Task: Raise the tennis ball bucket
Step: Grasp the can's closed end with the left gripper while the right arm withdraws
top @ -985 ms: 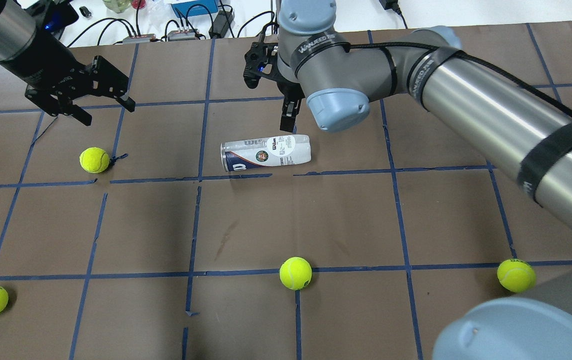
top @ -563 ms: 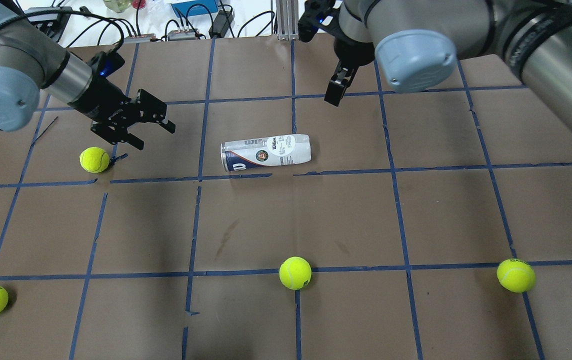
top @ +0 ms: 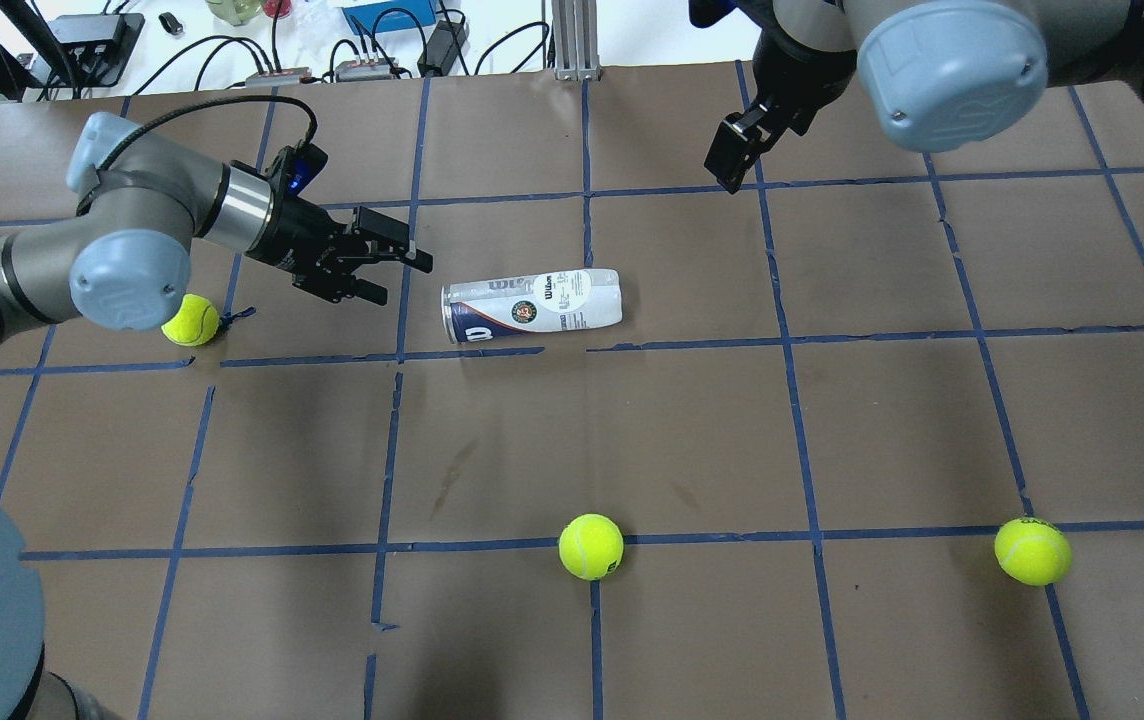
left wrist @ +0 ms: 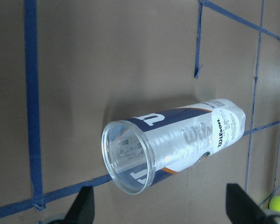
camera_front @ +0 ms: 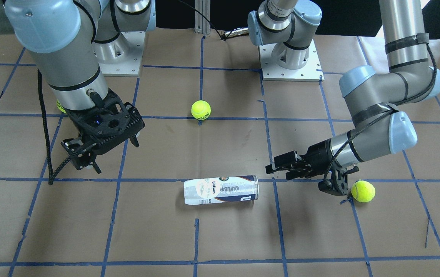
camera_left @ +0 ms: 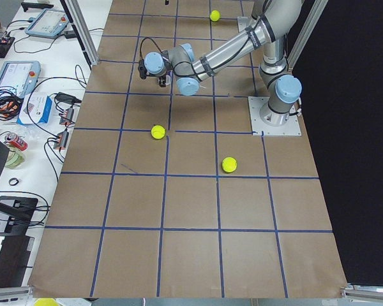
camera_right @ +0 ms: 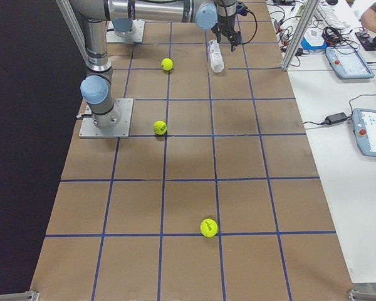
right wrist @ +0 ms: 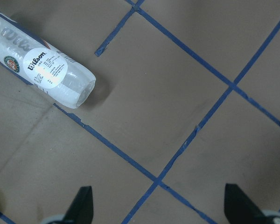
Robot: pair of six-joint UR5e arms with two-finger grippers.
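Note:
The tennis ball bucket [top: 532,305] is a clear can with a white and navy Wilson label. It lies on its side on the brown table and looks empty. It also shows in the front view [camera_front: 222,189], the left wrist view [left wrist: 172,149] and the right wrist view [right wrist: 42,70]. My left gripper [top: 400,278] is open, low over the table, just left of the can's open mouth and apart from it; it also shows in the front view [camera_front: 278,171]. My right gripper [top: 732,165] is open and empty, raised behind and to the right of the can.
Yellow-green tennis balls lie on the table: one [top: 190,320] under my left forearm, one [top: 591,546] at front centre, one [top: 1032,551] at front right. Blue tape lines grid the table. Cables and boxes [top: 362,60] lie beyond the far edge.
My left arm has swung right and down, bringing its open gripper near the can's open end. My right arm has pulled away toward the back right. The can has not moved.

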